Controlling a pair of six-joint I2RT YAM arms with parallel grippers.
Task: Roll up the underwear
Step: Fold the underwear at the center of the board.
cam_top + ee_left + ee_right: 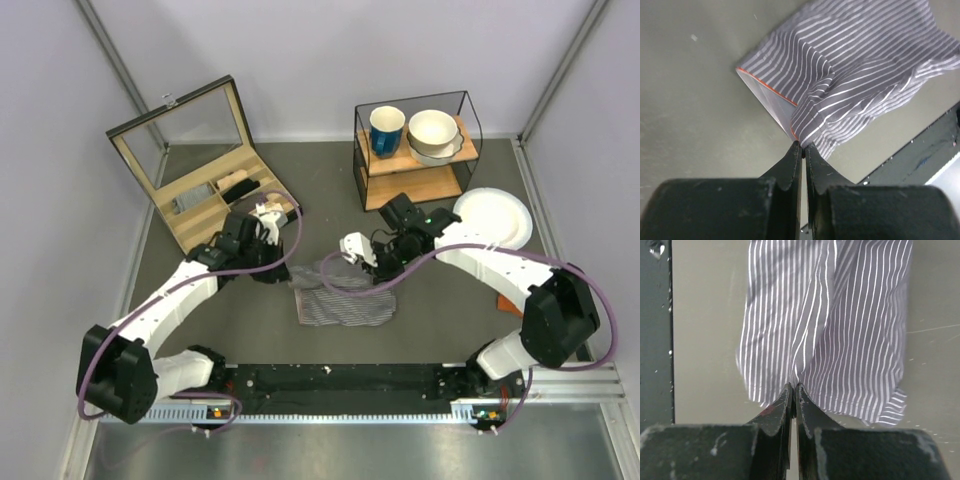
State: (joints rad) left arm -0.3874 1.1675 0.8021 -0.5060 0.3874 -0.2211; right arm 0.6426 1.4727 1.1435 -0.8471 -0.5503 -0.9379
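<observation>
The underwear (343,302), grey cloth with fine white stripes, lies rumpled on the table between the two arms. My left gripper (288,277) pinches its far left corner. In the left wrist view the jaws (802,146) are shut on that corner, where an orange-edged hem shows, and the underwear (860,65) spreads away from it. My right gripper (376,276) holds the far right edge. In the right wrist view its jaws (794,386) are shut on a gathered fold, with the underwear (840,315) hanging away beyond them.
A wooden box with a glass lid (215,195) stands open at the back left, with fabric rolls in its compartments. A shelf (415,150) at the back holds a blue mug and bowls. A white plate (495,215) lies beside it. A black rail (340,380) runs along the near edge.
</observation>
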